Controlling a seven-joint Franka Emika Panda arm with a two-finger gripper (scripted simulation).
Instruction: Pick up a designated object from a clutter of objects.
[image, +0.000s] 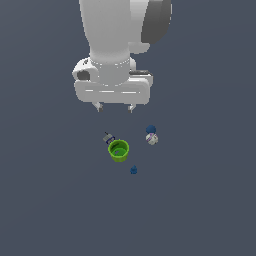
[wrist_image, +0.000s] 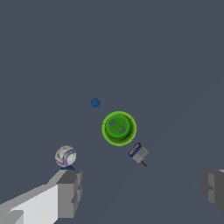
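The gripper (image: 115, 107) hangs above the clutter with its fingers spread wide apart; nothing is between them and they touch nothing; in the wrist view the two fingertips (wrist_image: 70, 192) stand at opposite sides of the picture with bare floor (wrist_image: 131, 52) between.

The cup (image: 119, 150) is bright green, round and upright, its mouth open to the wrist camera; two small dark marks show on its inner bottom in the wrist view, and I cannot tell whether they are things lying in it or part of the cup; the exterior view shows small dark marks inside too.

The block (image: 108, 138), grey with a dark blue band on one end, lies on the floor just beside the cup, on the exterior view's left of it and a little farther back, below the gripper; whether it touches the cup's wall I cannot tell in the exterior view; the wrist view (wrist_image: 138, 153) shows a narrow gap between them, and a thin dark stub sticking out of the block's grey end.

The roundish pair (image: 151, 135), blue over white, sits apart on the exterior view's right of the cup; the wrist view shows mostly its white ball with purple lines, just beside one fingertip. The blue lump (image: 133, 170) lies alone near the cup on its nearer side.
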